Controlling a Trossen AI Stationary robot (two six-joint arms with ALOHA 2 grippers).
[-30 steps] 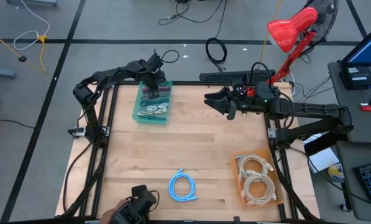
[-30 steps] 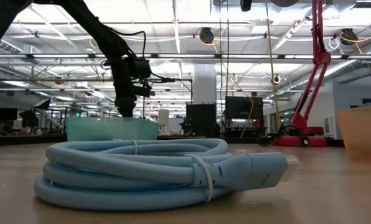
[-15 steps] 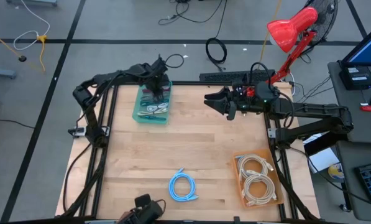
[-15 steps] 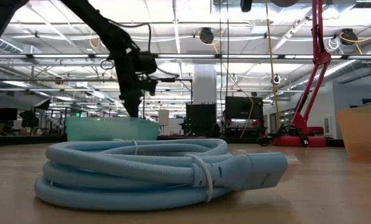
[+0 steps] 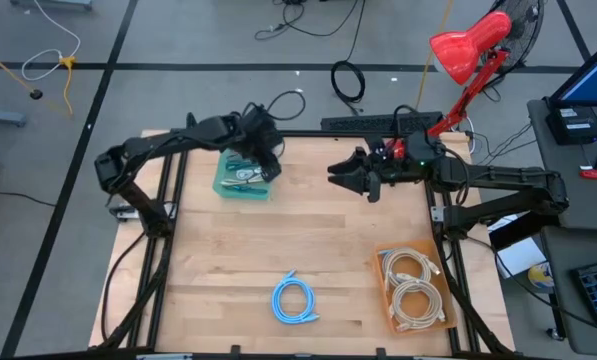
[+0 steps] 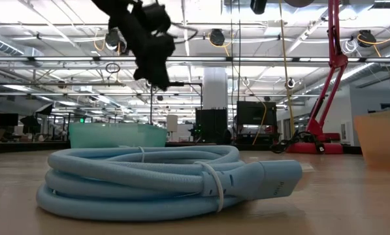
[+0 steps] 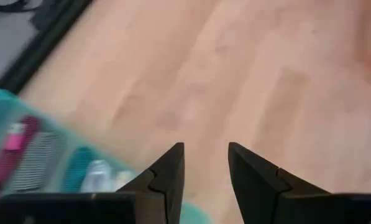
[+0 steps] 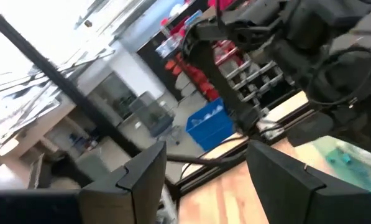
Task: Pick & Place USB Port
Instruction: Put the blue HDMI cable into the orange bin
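USB pieces (image 7: 23, 155) blurred in teal bin (image 5: 245, 176), indistinct

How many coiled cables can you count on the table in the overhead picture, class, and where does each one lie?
3. A blue coil lies loose on the wood near the front edge. Two white coils lie in the orange tray at the front right. More could be hidden in the teal bin.

Two dark jointed arms, black wedge-shaped fingers (image 7: 166, 177)
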